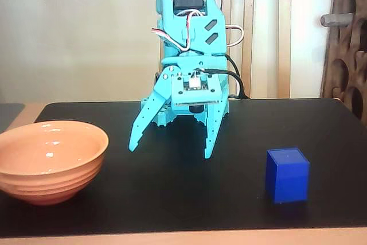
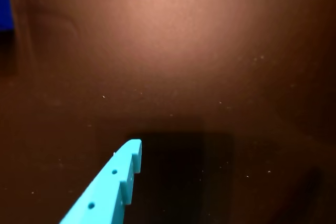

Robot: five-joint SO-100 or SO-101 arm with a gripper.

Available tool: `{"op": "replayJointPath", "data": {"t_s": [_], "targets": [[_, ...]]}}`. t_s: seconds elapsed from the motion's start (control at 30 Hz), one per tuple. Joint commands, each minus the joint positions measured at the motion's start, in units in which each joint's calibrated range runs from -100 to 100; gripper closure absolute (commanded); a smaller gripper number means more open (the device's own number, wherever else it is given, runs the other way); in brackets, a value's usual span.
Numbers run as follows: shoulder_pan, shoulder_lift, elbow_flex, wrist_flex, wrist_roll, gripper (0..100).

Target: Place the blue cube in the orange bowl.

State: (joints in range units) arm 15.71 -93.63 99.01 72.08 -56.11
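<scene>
**Status: nothing grasped, cube not yet approached**

Fixed view: gripper point(image 1: 170, 148) at centre, fingers spread wide and empty, tips low over the black table point(image 1: 229, 119). Blue cube point(image 1: 287, 174) sits on the table at 4 o'clock from it, well apart. Orange bowl point(image 1: 49, 159) at 9 o'clock, empty. Reach, grasp, carry and release all remain.

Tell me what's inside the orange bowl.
In the fixed view, the orange bowl shows only glossy inner wall with light glints; nothing sticks up above its rim. Its bottom is hidden by the near wall. The blue cube stands apart on the black table.
</scene>
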Motion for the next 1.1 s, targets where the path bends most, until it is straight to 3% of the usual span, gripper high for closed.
{"op": "replayJointPath", "data": {"t_s": [0.0,0.73,0.87,1.07], "targets": [[0.84,6.92,-8.72,-3.7,-0.06,59],[-1.16,35.04,-45.56,-3.53,-0.16,59],[-4.07,39.64,-49.73,-4.05,-3.62,59],[-5.47,44.76,-54.0,-7.19,-4.15,59]]}}
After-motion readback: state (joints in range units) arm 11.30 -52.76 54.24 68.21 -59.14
